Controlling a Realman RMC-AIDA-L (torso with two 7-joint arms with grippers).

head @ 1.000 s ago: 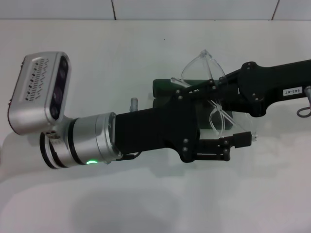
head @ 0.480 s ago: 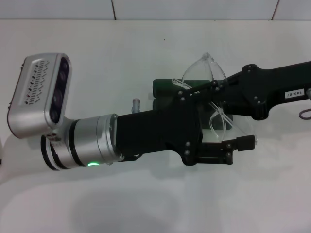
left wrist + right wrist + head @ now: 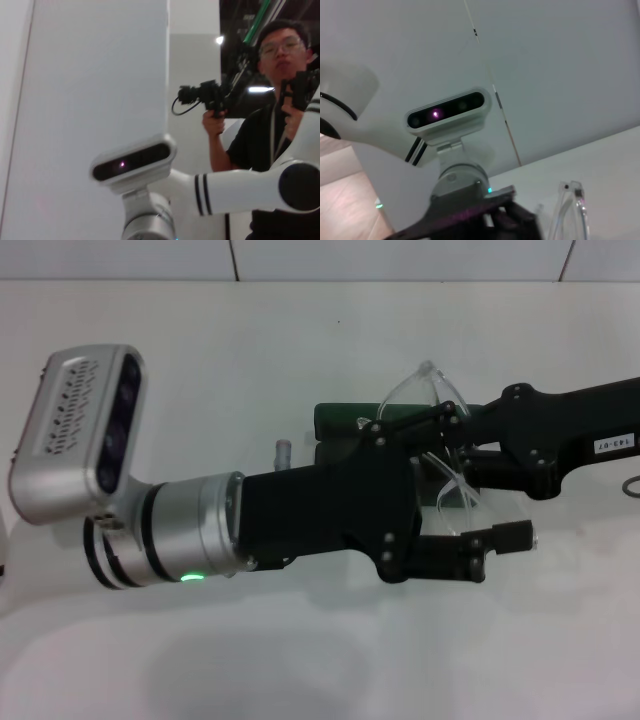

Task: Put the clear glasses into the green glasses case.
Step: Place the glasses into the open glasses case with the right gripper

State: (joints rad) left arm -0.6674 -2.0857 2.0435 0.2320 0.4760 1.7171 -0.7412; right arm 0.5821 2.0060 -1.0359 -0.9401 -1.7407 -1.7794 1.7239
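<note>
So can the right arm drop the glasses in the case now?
Probably not cleanly: the left gripper and its arm lie across the case, covering most of it, with the glasses above.

On the table (image 3: 300,360), the case (image 3: 340,420) lies near the middle, mostly covered by the left gripper (image 3: 490,480), which reaches in from the left and sits above it. The right gripper (image 3: 455,445) comes in from the right and meets it over the case. The glasses (image 3: 425,390) stand between the two, over the case's right part, one arm of theirs reaching nearward.
</note>
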